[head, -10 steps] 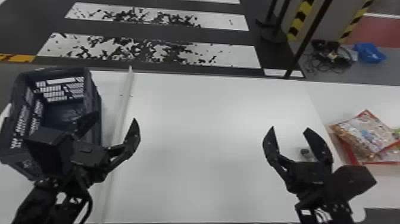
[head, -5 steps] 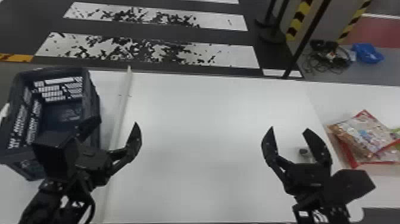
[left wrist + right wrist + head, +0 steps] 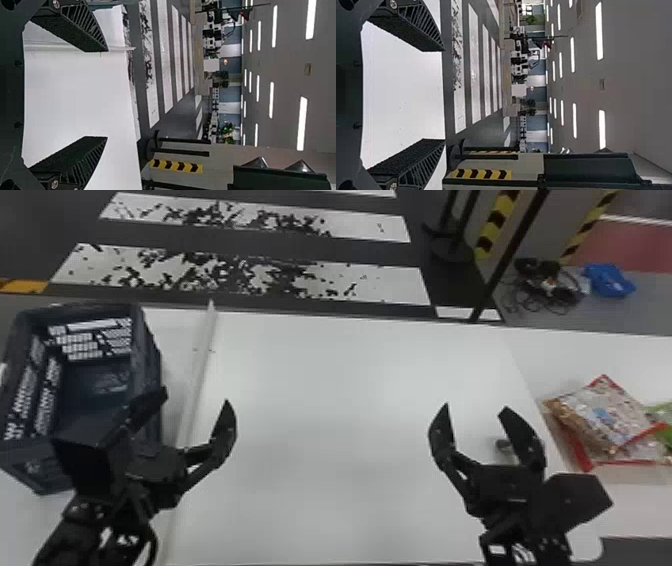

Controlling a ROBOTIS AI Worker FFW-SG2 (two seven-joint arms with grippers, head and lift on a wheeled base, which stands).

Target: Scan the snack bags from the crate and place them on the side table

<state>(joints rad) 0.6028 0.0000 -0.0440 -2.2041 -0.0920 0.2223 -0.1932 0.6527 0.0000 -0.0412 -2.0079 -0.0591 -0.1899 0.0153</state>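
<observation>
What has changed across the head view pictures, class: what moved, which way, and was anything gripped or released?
The left gripper has drawn back slightly toward the robot. The whole scene now sits a little farther left in the head view, probably because the camera turned. Nothing was taken hold of or let go. The right gripper stays open, and the crate and snack bags keep their places.

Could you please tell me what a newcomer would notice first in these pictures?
Probably the black left hand and right hand, both open above the white table. After that, the eye may go to the colourful snack bags at the robot's right and the dark blue crate at its left.
</observation>
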